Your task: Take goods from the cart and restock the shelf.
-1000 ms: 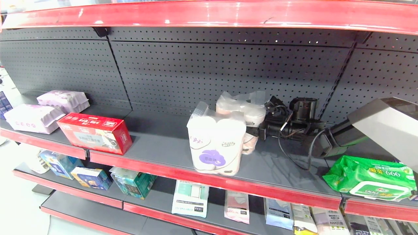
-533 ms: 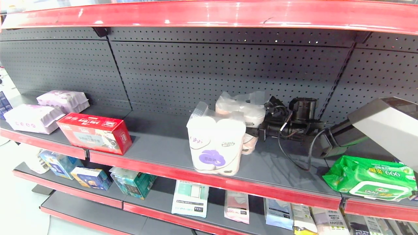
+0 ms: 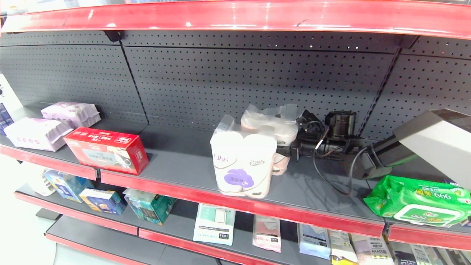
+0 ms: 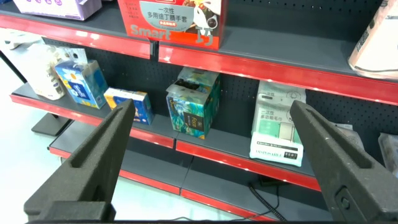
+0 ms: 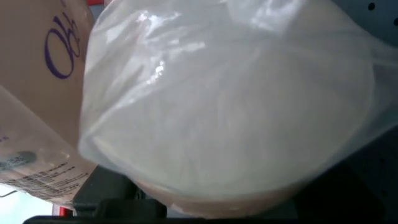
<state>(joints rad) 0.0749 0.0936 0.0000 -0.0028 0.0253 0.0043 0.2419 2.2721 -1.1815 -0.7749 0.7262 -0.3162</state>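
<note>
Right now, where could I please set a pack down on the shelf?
Bare shelf lies between the red box and the front roll pack. It is crowded from the rear roll pack and right gripper to the green wipes.

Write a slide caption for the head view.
Right claw at the rear toilet-roll pack on the shelf, behind the front pack, red box farther left.

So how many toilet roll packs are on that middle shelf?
2. The front pack stands near the shelf edge; the rear pack is just behind it, at the right gripper. Others may be hidden.
</note>
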